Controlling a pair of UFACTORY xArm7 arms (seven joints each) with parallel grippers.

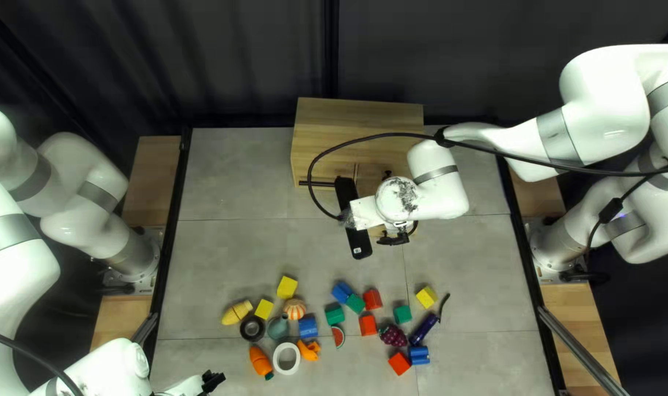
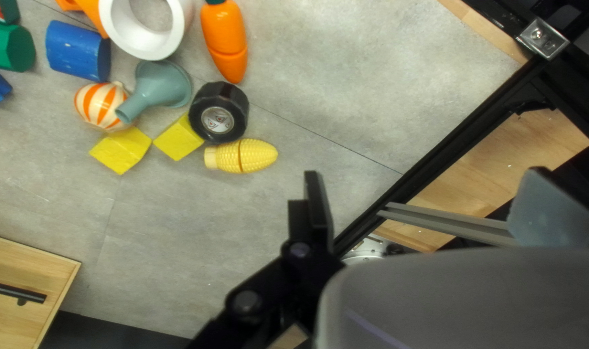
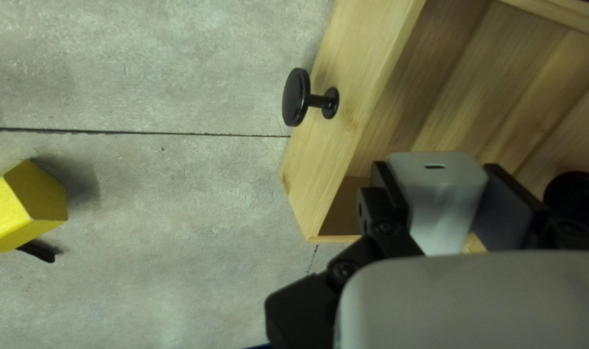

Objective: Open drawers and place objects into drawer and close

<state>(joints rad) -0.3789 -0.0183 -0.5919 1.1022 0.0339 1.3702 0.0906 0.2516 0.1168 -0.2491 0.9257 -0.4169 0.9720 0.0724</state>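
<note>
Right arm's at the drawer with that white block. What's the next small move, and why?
I'd probably ease the right end effector down slightly before releasing. Both its fingers press the white block from two sides, and the block appears over the open drawer, inward of the wall bearing the black knob. Its height above the drawer floor is unclear.

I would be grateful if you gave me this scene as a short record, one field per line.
right gripper: closed on a pale block
block location: at the open drawer; height unclear
drawer front: round black knob
left gripper: open, holding nothing
nearest toy to left gripper: corn
also on table: carrot, black tape roll, funnel, eggplant
</note>
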